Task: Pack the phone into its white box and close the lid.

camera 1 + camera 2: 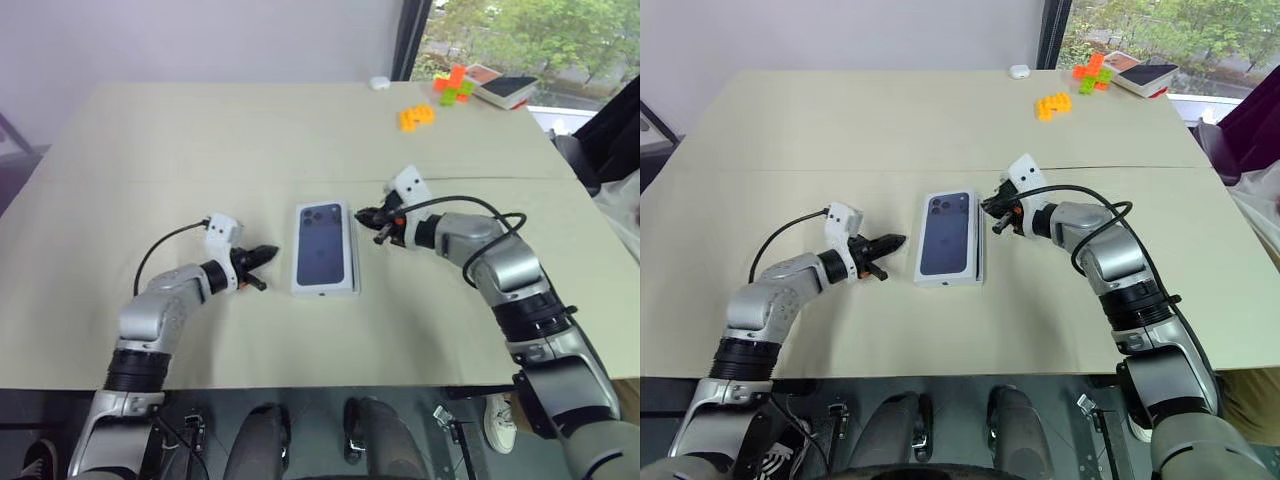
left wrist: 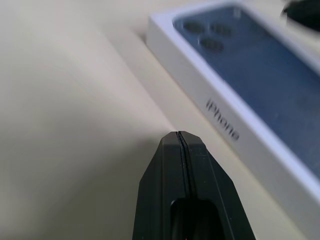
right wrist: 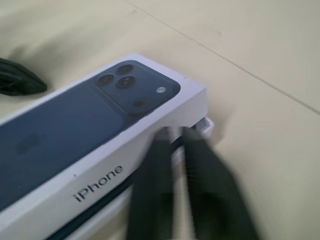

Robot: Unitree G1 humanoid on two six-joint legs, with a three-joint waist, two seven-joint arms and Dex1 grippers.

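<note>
The lid point(image 1: 325, 248) lies printed side up near the middle of the table point(image 1: 200, 150), a little toward its near edge: a shallow white cardboard rectangle with a glossy dark-blue phone picture on top and grey lettering along its long side. In the right wrist view it is not fully seated; on the right long side it rides tilted above the white box point(image 3: 205, 126), whose white rim and corner stick out beneath it with a dark gap between. The phone itself is hidden.

Right gripper point(image 1: 377, 220): black fingers at the lid's far right corner, at the raised edge. The view is smeared there; the fingers look nearly together, and whether they pinch anything I cannot tell.

Left gripper point(image 1: 268, 254): matte black fingers pressed flat together, holding nothing, just off the lid's left long side, not touching.

Table surface is matte beige. At the far right corner lie orange blocks point(image 1: 415, 117) and green blocks point(image 1: 453, 92).
</note>
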